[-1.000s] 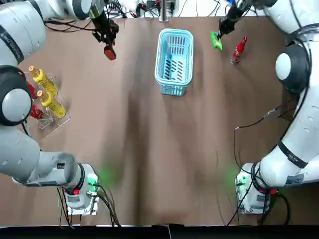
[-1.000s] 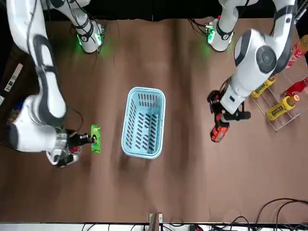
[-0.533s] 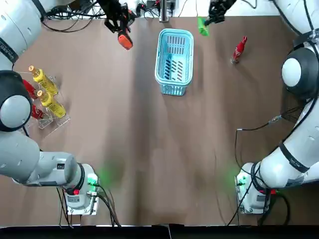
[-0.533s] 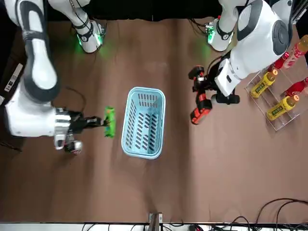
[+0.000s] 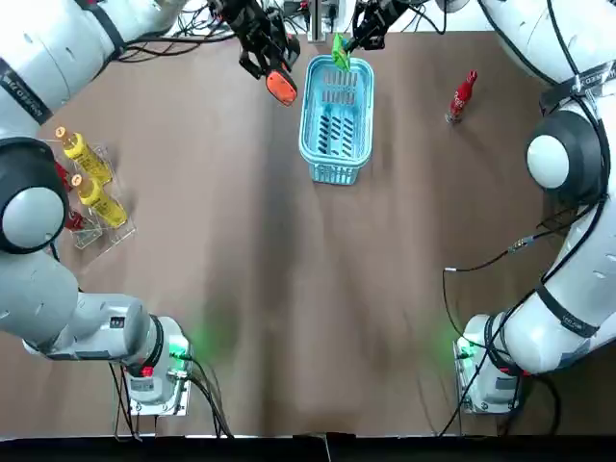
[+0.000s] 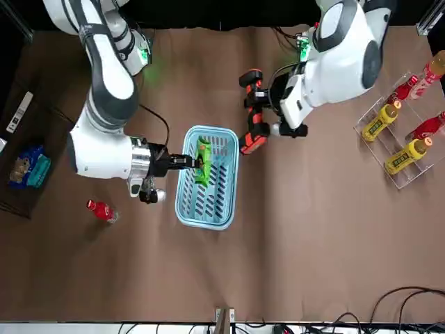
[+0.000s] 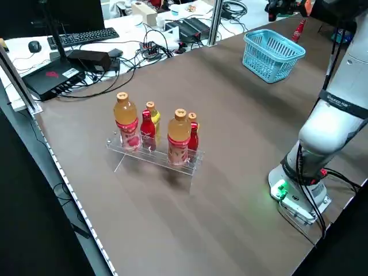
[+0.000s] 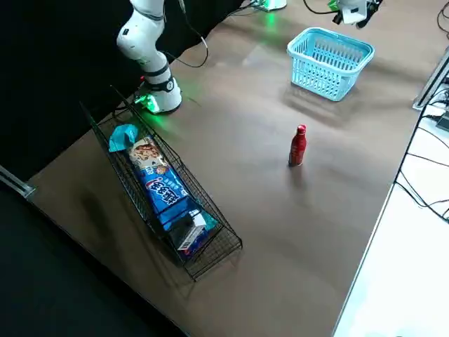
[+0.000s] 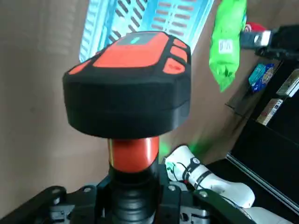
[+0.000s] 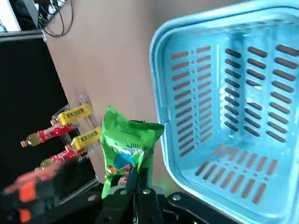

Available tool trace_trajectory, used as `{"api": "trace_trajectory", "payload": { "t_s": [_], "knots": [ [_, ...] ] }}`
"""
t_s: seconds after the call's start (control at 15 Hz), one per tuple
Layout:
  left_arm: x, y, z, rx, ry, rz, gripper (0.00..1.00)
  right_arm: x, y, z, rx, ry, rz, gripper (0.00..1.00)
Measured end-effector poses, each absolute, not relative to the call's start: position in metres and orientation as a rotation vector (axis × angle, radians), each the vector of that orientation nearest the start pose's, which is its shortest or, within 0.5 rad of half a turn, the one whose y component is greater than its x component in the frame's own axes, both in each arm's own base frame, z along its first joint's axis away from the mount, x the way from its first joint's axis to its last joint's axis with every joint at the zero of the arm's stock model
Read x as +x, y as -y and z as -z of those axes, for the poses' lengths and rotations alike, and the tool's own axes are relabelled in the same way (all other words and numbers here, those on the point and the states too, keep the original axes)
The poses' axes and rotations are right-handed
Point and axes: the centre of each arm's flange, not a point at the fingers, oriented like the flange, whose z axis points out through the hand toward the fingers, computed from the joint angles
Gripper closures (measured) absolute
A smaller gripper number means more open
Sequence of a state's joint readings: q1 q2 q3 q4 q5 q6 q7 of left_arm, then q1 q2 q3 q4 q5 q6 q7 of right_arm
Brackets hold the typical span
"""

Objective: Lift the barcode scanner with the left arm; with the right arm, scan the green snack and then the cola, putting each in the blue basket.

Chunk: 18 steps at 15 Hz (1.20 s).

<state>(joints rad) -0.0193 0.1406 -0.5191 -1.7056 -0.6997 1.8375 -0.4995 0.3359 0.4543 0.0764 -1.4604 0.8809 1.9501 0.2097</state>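
Note:
My left gripper (image 5: 262, 60) is shut on the handle of the orange and black barcode scanner (image 5: 281, 88), held in the air just left of the blue basket (image 5: 337, 135). The scanner's head (image 9: 128, 88) faces the green snack (image 9: 227, 42). My right gripper (image 6: 188, 162) is shut on the green snack (image 6: 202, 161) and holds it above the basket. In the right wrist view the snack (image 10: 128, 147) hangs beside the basket's rim (image 10: 161, 93). The red cola bottle (image 5: 462, 94) stands upright on the table, right of the basket.
A clear rack of yellow and red bottles (image 5: 87, 188) stands at the table's left side. A wire rack with snack packs (image 8: 168, 196) lies beyond the right edge. Cables (image 7: 172, 29) and equipment crowd the far edge.
The right gripper carried the green snack leftward from near the cola to above the basket. The left gripper brought the scanner rightward, close to the basket.

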Motion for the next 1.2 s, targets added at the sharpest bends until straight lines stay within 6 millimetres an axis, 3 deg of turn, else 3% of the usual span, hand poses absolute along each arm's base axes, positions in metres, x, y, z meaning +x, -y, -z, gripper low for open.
{"api": "trace_trajectory", "payload": {
  "t_s": [0.13,0.4,0.87,1.2],
  "knots": [
    [0.502,0.356,-0.527,2.433,-0.201,0.507,0.66,0.627,-0.329,-0.45,-2.299,-0.167,-0.245,0.98],
    [0.518,0.374,-0.531,2.386,-0.216,0.491,0.66,0.625,-0.337,-0.447,-2.301,-0.166,-0.234,0.98],
    [0.523,0.386,-0.535,2.363,-0.211,0.447,0.66,0.623,-0.343,-0.44,-2.305,-0.16,-0.248,0.98],
    [0.532,0.388,-0.524,2.347,-0.239,0.418,0.66,0.623,-0.343,-0.44,-2.305,-0.16,-0.247,0.98]
  ]
}}
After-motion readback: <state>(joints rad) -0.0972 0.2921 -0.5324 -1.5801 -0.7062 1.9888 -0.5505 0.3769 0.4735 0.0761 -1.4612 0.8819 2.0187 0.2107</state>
